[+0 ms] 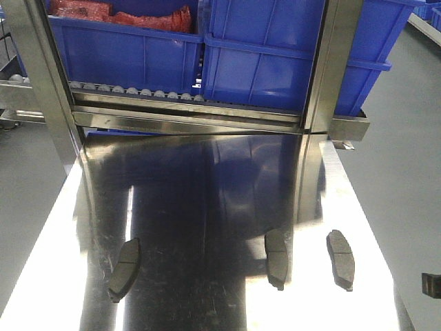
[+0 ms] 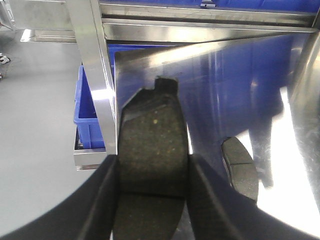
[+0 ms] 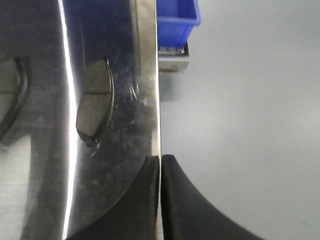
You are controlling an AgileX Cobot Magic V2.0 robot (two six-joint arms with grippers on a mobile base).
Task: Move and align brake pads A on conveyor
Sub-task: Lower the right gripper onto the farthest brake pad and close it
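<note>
**Left pincer** (image 2: 152,167) (own wrist view): the two black fingers (image 2: 102,200) are clamped on the long edges of the held pad (image 2: 152,135). They grip it near its middle groove, with the tabbed end pointing away, close to the left edge of the steel table (image 2: 280,150). A neighbouring pad (image 2: 240,167) lies flat on the table just to the right.

**Right pincer** (image 3: 161,160): the fingers are pressed together on nothing, over the table's right edge. The right pad (image 3: 95,102) lies near that edge. Only part of the middle pad (image 3: 7,100) shows at far left.

**Front view:** the left pad (image 1: 124,269) and the other two lie loose and roughly parallel on the table, well apart from the blue bins (image 1: 262,62) behind. Conveyor rollers show behind the table, under the bins.

**Handling, as judged:** each pad looks stiff, dense for its bulk and unlikely to bend. Its rough face should hold well between the fingers. The table is slick, so a nudged pad may slide. The best hold is across the narrow width at the groove, where the weight likely balances.
</note>
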